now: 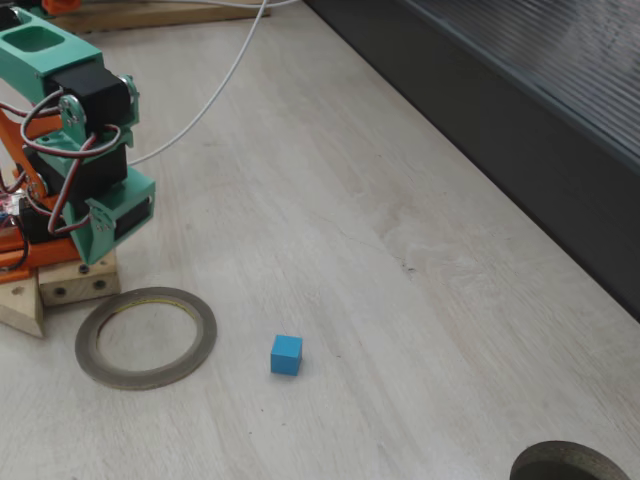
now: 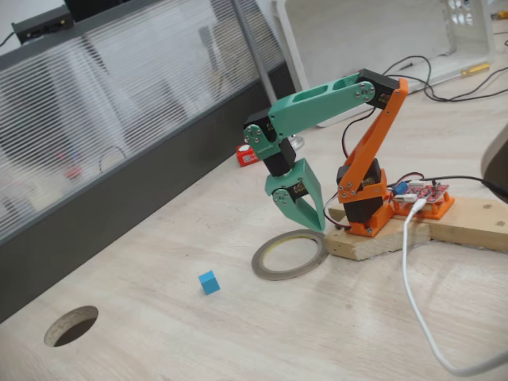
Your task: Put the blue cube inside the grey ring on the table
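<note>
The blue cube (image 1: 286, 354) (image 2: 209, 282) lies alone on the pale wood table (image 1: 400, 300) (image 2: 159, 262). The grey ring (image 1: 205, 335) (image 2: 262, 262) lies flat a short way from it, with a yellowish inner rim and nothing inside, close to the arm's base. The green and orange arm bends down over the ring's far edge. Its gripper (image 2: 316, 225) points down just above the ring's rim. The jaws look shut with nothing between them. The cube sits well apart from the gripper, on the ring's other side.
A dark ribbed panel (image 1: 520, 120) (image 2: 119, 135) runs along one table edge. A dark round disc or hole (image 1: 570, 462) (image 2: 71, 325) sits near the corner beyond the cube. The arm stands on wooden blocks (image 1: 70, 285) (image 2: 373, 238). A white cable (image 1: 215, 90) (image 2: 413, 302) trails over the table.
</note>
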`<act>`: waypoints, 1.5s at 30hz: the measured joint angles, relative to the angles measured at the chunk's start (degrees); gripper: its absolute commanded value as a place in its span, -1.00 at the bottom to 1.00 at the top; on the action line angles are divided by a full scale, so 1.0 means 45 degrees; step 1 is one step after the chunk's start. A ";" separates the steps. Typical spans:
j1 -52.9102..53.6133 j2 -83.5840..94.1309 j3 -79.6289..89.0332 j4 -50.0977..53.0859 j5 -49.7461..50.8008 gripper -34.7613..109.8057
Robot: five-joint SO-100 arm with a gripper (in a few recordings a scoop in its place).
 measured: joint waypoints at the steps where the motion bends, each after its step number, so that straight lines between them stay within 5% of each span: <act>1: 0.0000 0.0000 0.0000 0.0000 0.0000 -0.53; 15: 0.0000 -0.0039 -0.4180 0.0059 0.0000 -0.53; 30: 0.0000 -0.0039 -0.4473 0.0059 0.0000 -0.53; 45: 0.0000 -0.4453 -0.7461 -0.0039 0.0000 -0.53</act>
